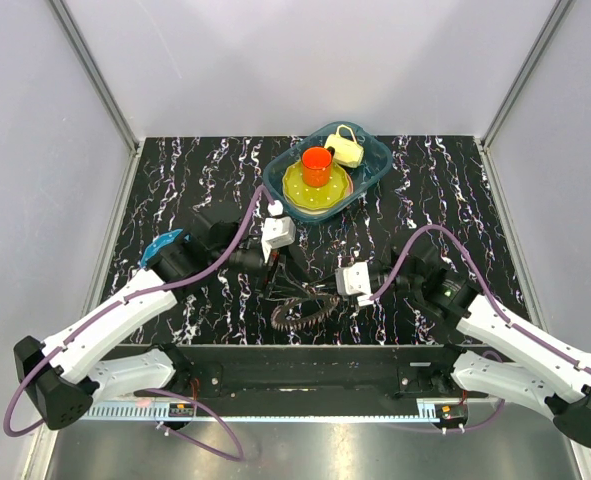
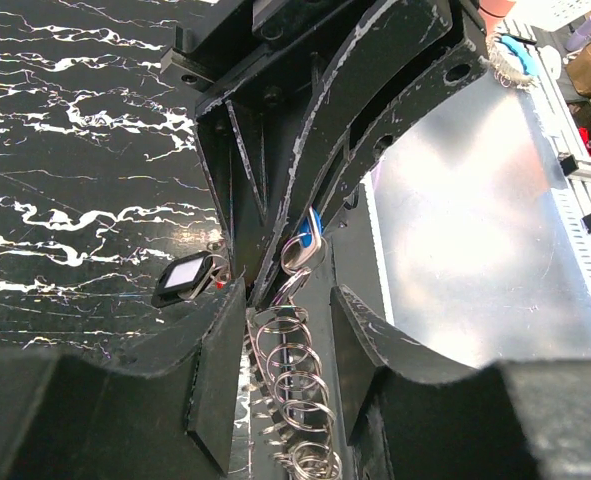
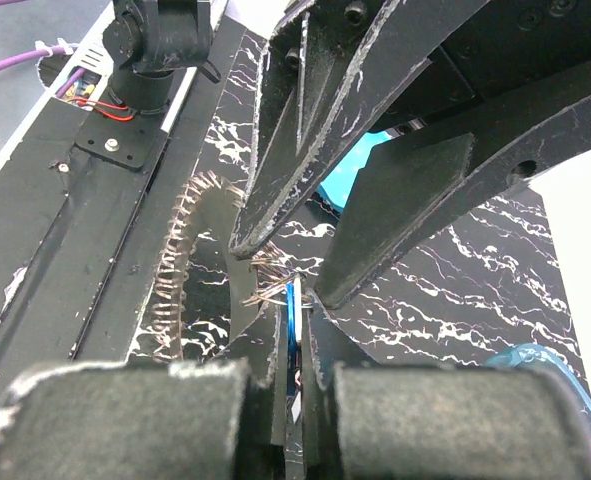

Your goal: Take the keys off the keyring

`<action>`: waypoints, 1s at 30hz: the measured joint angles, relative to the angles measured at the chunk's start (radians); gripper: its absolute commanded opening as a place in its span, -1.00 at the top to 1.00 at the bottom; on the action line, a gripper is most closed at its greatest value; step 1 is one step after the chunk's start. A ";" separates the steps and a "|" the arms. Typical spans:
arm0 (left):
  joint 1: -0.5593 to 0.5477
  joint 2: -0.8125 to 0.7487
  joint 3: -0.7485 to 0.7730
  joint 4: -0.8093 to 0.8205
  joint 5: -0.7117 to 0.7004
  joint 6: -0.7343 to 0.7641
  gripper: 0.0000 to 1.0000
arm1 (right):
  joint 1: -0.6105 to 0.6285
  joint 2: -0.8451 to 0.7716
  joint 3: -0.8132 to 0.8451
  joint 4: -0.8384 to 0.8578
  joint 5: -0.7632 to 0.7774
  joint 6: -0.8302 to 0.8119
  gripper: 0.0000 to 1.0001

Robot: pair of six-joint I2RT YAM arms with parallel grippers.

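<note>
- A black, white-veined marble table (image 1: 175, 180) carries the keyring (image 1: 295, 325), which lies flat near the front edge, midway between the two arm bases.
- The left arm (image 1: 125, 300) reaches in from the keyring's left, and the right arm (image 1: 505, 325) from its right. They meet just behind the loop.
- A clear blue-green tray (image 1: 383, 158) sits well behind the keyring at the table's far side.
- A yellow plate (image 1: 300, 195) lies in that tray, on the side nearer the keyring.
- A teal object (image 1: 160, 245), partly hidden by the left arm, lies well to the keyring's left.
- An orange cup (image 1: 317, 165) stands upright on the plate, and a pale yellow jug (image 1: 347, 148) sits in the tray behind it.
- The left gripper (image 2: 287, 300) is on the keyring's back rim, its fingers (image 2: 215, 370) partly spread on either side of a run of the ring's coils. Whether they press on the metal cannot be told.
- The right gripper (image 3: 293, 330) meets it tip to tip at the same rim, pads pressed together on a blue-headed key (image 2: 310, 228).
- The coils (image 3: 175, 265), slim and grey-brown, bristle outward all round the keyring like teeth.
- A small black tag with a pale face (image 2: 187, 277) lies on the marble just beside the keyring, next to the meeting fingertips.
</note>
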 measured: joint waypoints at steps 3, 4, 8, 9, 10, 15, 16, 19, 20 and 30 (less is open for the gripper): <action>0.002 0.002 0.000 0.001 0.001 0.001 0.19 | 0.000 0.000 0.000 -0.002 0.009 0.000 1.00; 0.002 0.002 0.000 0.001 0.000 0.002 0.19 | 0.001 0.000 0.000 -0.002 0.013 0.000 1.00; 0.005 0.002 0.000 0.002 -0.004 0.003 0.19 | 0.005 0.000 0.000 -0.002 0.034 0.000 1.00; 0.005 0.002 0.000 0.002 -0.006 0.003 0.19 | 0.006 0.000 0.000 -0.002 0.037 -0.001 1.00; 0.005 0.002 0.000 0.002 -0.008 0.003 0.19 | 0.006 0.000 0.000 -0.002 0.040 -0.002 1.00; 0.005 0.002 0.003 -0.001 -0.003 0.002 0.19 | 0.006 0.006 0.000 -0.026 0.085 -0.021 1.00; 0.002 0.001 0.003 -0.003 0.000 0.000 0.19 | 0.005 0.010 0.000 -0.028 0.105 -0.028 1.00; -0.007 -0.001 0.003 -0.015 0.008 -0.001 0.19 | 0.003 0.019 0.006 -0.048 0.161 -0.059 1.00; -0.008 -0.003 0.003 -0.019 0.009 -0.001 0.19 | 0.003 0.021 0.011 -0.058 0.172 -0.072 1.00; -0.008 -0.081 0.003 -0.038 -0.116 0.031 0.09 | 0.003 0.057 0.087 -0.143 0.302 -0.268 1.00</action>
